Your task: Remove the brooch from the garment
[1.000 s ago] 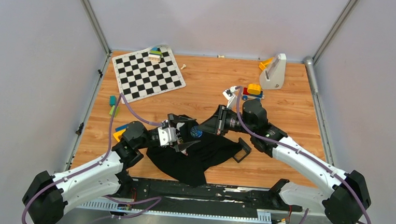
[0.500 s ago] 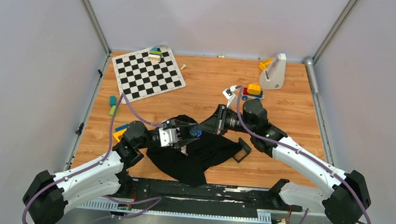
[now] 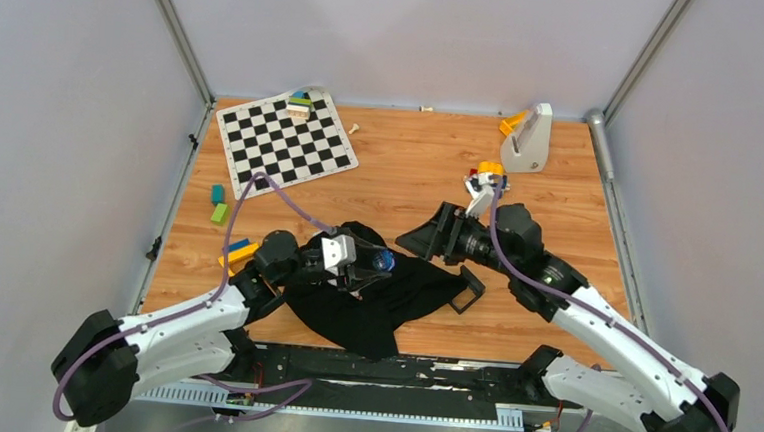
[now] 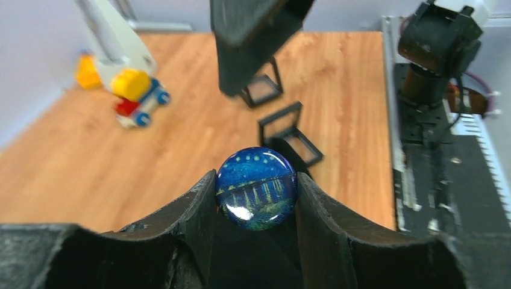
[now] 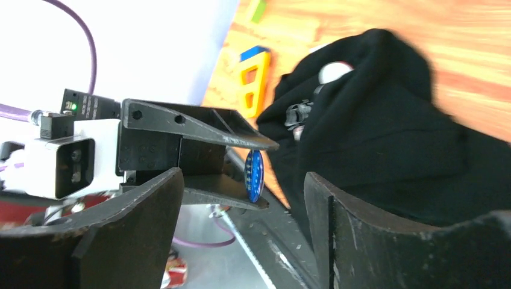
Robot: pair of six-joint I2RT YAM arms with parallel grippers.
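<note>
- Showing the brooch (image 4: 257, 188) pinched at its rim by the left gripper (image 4: 255, 177), blue face toward that wrist camera.
- The right wrist view shows the disc edge-on, lifted just beside the black garment (image 5: 385, 120). A strip of table shows between them, so it looks freed.
- The right gripper (image 3: 429, 237) is spread wide and grasps nothing. It points at the brooch, which lies straight ahead and close by.
- The left arm is the nearer and has it in hand.
- Two black frames (image 4: 279, 114) sit on the table beyond; nothing shows inside them.
</note>
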